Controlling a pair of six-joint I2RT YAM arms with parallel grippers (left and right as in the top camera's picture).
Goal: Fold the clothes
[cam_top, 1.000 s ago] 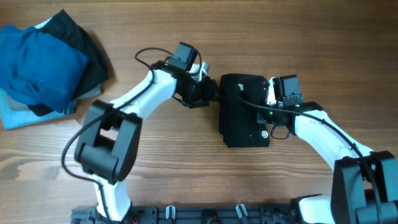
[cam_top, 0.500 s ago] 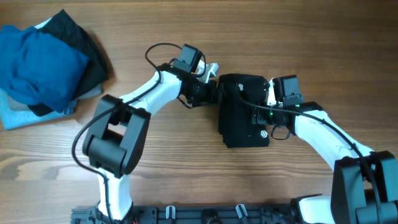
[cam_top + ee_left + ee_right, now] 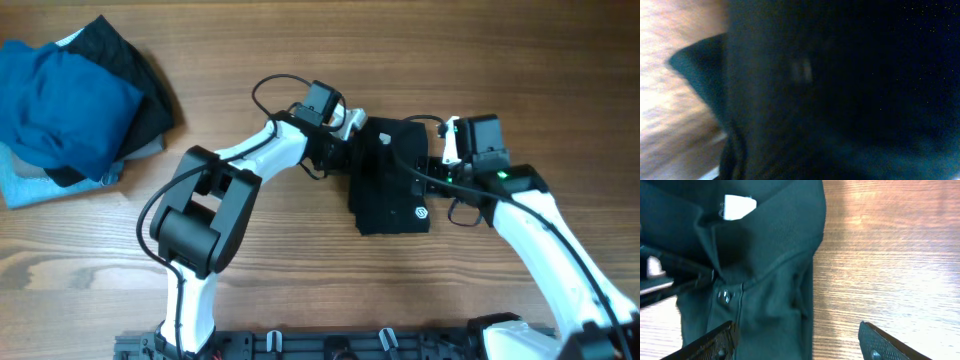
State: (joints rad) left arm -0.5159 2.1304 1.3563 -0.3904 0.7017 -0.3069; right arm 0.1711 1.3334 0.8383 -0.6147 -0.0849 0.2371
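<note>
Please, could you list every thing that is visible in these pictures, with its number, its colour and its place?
black garment: one, black with a small white logo, folded at the middle of the table, between the two grippers.
bright blue garment: one, blue, on top of the pile at the far left.
dark garment: at least one, black, in the same pile, under the blue one.
light blue cloth: one, pale blue, at the bottom of the pile.
table: one, brown wood.
left gripper: one, at the black garment's left edge; open or shut cannot be told.
right gripper: one, black fingers wide open, over the black garment's right edge.
</note>
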